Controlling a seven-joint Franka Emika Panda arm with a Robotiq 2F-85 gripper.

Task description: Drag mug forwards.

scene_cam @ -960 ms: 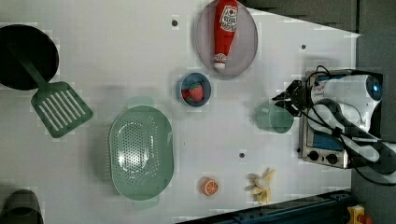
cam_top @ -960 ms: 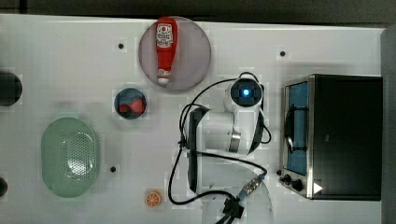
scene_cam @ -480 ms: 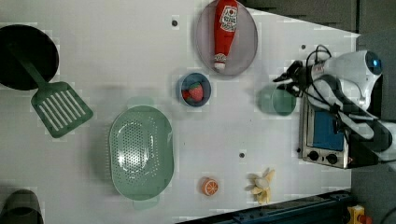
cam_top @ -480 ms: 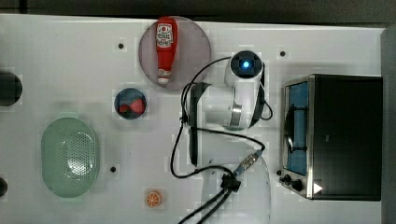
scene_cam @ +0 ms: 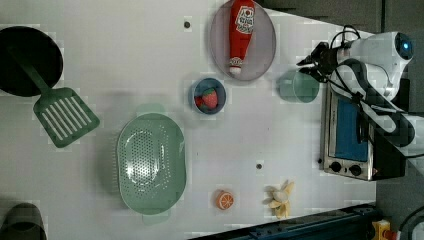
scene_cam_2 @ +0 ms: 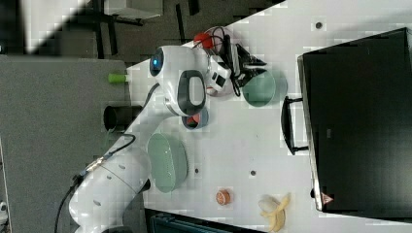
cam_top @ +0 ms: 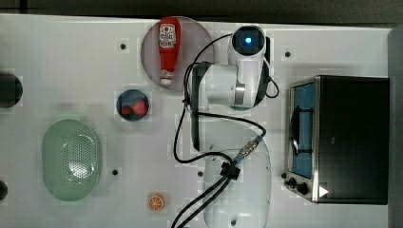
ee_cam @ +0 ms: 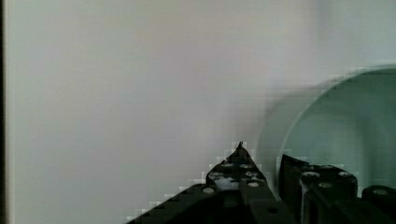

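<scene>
The mug (scene_cam: 298,86) is pale green and stands upright on the white table (scene_cam: 125,60), between the grey plate and the toaster oven in the left view. It also shows in the right view as the mug (scene_cam_2: 259,88). My gripper (scene_cam: 317,64) reaches down onto the mug's rim at the left view's upper right side. In the wrist view the black fingers (ee_cam: 238,170) stand on either side of the mug's wall (ee_cam: 327,121), one outside and one inside, shut on it. My white arm (cam_top: 242,66) covers the mug in the top view.
A toaster oven (scene_cam: 350,135) stands close beside the mug. A ketchup bottle (scene_cam: 241,30) lies on a grey plate (scene_cam: 265,50) on the other side. On the table are a blue bowl of strawberries (scene_cam: 209,96), a green colander (scene_cam: 151,162), a spatula (scene_cam: 62,117), an orange half (scene_cam: 225,199) and a banana (scene_cam: 280,200).
The arm and the mug have moved together toward the top view's top and the left view's top, with the mug sliding along the oven's front.
</scene>
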